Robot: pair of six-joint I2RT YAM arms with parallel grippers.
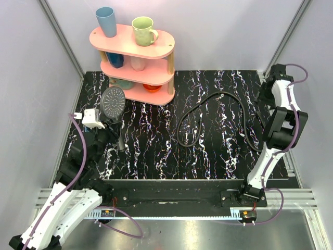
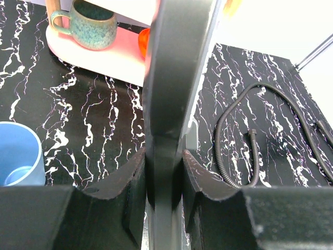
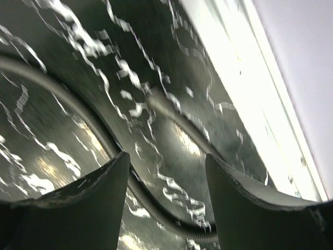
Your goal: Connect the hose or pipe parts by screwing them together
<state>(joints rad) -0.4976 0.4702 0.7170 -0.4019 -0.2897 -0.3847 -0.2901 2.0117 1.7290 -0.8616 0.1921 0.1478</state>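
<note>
The shower head (image 1: 113, 100) has a round grey perforated face and a dark handle (image 2: 167, 99); it stands upright at the table's left. My left gripper (image 1: 115, 130) (image 2: 164, 172) is shut on that handle, one finger on each side. The black hose (image 1: 223, 94) lies loosely curved over the middle and right of the dark marbled table, and one end fitting (image 2: 253, 136) rests inside its loop. My right gripper (image 1: 261, 110) (image 3: 166, 172) hovers open above the hose's right stretch. The hose (image 3: 171, 221) curves across the table beneath the gap between its fingers and is not gripped.
A pink three-tier shelf (image 1: 156, 48) with cups and mugs stands at the back left, close behind the shower head. A teal mug (image 2: 91, 23) sits on its lowest tier. A blue cup (image 2: 18, 153) stands on the table left of my left gripper. Walls enclose both sides.
</note>
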